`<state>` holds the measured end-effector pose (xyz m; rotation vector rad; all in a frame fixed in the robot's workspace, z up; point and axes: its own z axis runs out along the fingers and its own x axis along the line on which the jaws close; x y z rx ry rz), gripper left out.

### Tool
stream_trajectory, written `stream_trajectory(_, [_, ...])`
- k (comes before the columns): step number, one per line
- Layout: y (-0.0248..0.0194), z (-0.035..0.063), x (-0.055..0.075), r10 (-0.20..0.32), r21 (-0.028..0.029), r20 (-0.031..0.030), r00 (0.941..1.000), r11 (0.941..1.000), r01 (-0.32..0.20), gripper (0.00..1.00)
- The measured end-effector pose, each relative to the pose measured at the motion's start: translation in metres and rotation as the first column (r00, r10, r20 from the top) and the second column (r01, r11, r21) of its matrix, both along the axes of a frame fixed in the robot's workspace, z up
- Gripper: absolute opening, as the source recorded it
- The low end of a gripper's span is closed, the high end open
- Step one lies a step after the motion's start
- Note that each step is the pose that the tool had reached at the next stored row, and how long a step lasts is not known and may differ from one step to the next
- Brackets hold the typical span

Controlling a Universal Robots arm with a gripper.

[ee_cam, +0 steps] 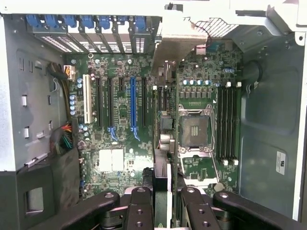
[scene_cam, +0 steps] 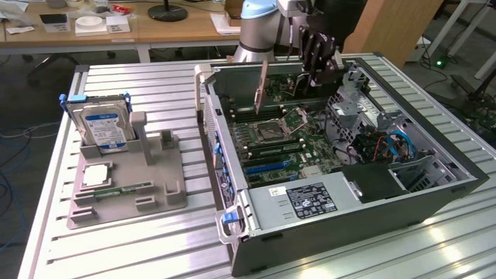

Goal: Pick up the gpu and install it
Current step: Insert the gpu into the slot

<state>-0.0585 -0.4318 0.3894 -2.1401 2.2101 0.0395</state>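
Evidently the gpu (ee_cam: 163,167) was a thin, stiff card, judged light but fragile. Its bare circuitry and edge contacts would not bear squeezing or knocks. The safest hold looked to be across the flat faces near the upper edge, clear of the connector side and the silvery bracket (scene_cam: 263,87). That was how the gripper (ee_cam: 165,201) had it: the jaws were drawn narrow and clamped on the card's two faces, with the card edge-on between the black fingers.

In the exterior view the gripper hung at about twelve o'clock above the open case (scene_cam: 434,174). The bracket dangled at roughly eight o'clock from the fingers, and the card was upright and not seated in any slot. The motherboard (scene_cam: 287,145) lay at six o'clock beneath it. From the wrist view the card ran between the blue slot (ee_cam: 133,103) and the CPU socket (ee_cam: 194,129). Well apart, at nine o'clock from the case, the hard drive (scene_cam: 104,128) stood in a grey stand.
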Motion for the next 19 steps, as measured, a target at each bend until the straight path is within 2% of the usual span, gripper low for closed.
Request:
stream_trajectory(2, [0.0000, -0.0027, 0.000, 0.000, 0.0000, -0.0024, 1.0000, 1.0000, 0.000, 0.27])
stream_trajectory(4, [0.0000, -0.0050, 0.000, 0.000, -0.0002, -0.0106, 0.9999, 1.0000, 0.000, 0.27])
stream_trajectory(8, [0.0000, -0.0096, 0.000, 0.000, -0.0001, -0.0188, 0.9998, 1.0000, 0.000, 0.27])
stream_trajectory(13, [0.0000, -0.0133, 0.000, -0.001, 0.0001, -0.0194, 0.9998, 1.0000, 0.001, 0.27])
stream_trajectory(19, [0.0000, -0.0164, -0.004, -0.001, -0.0001, -0.0237, 0.9997, 1.0000, 0.001, 0.27])
